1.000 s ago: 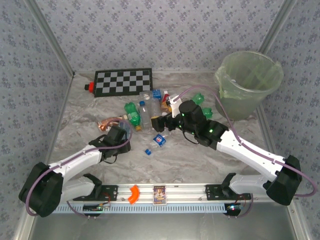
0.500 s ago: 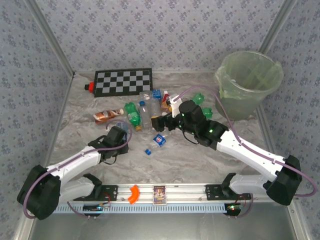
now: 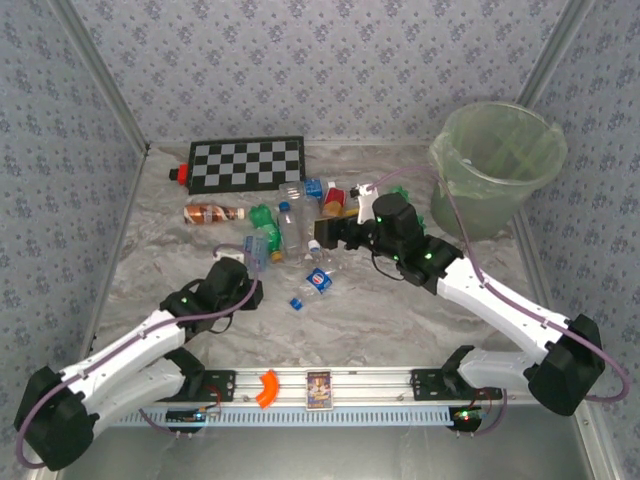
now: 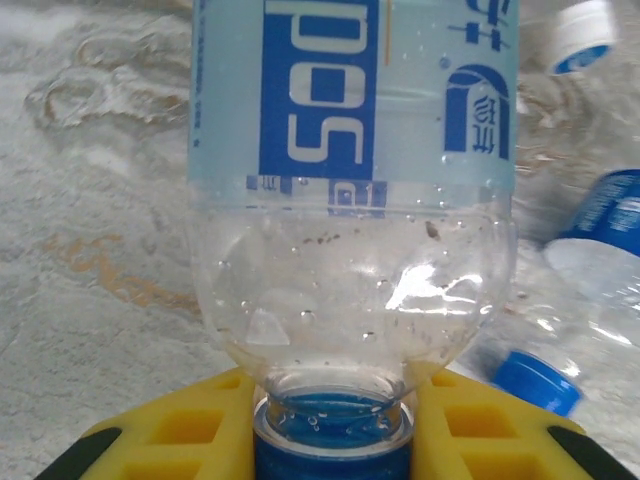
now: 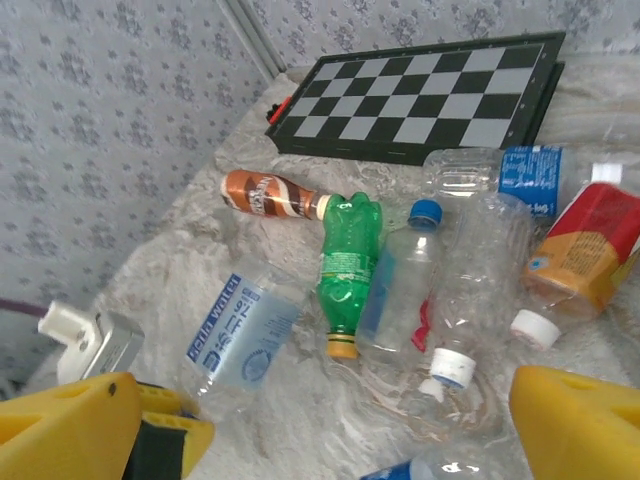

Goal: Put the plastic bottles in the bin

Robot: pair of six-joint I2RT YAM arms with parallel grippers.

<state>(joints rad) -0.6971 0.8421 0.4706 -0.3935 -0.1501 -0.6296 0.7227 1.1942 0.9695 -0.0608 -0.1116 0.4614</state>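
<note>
Grasp step: left end effector [image 4: 330,440] closed on the cap end of a clear bottle [image 4: 350,200], 8 o'clock of the pile [image 3: 300,215]; right end effector [image 5: 320,425] wide open, empty. Next, likely: carry the bottle to the bin [image 3: 480,215], 2 o'clock on the table.

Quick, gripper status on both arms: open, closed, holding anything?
Left gripper: closed on the cap end of a clear blue-labelled bottle.
Right gripper: open, nothing between its fingers.

Glossy clear plastic bottle [image 4: 352,190], droplet-beaded
</note>
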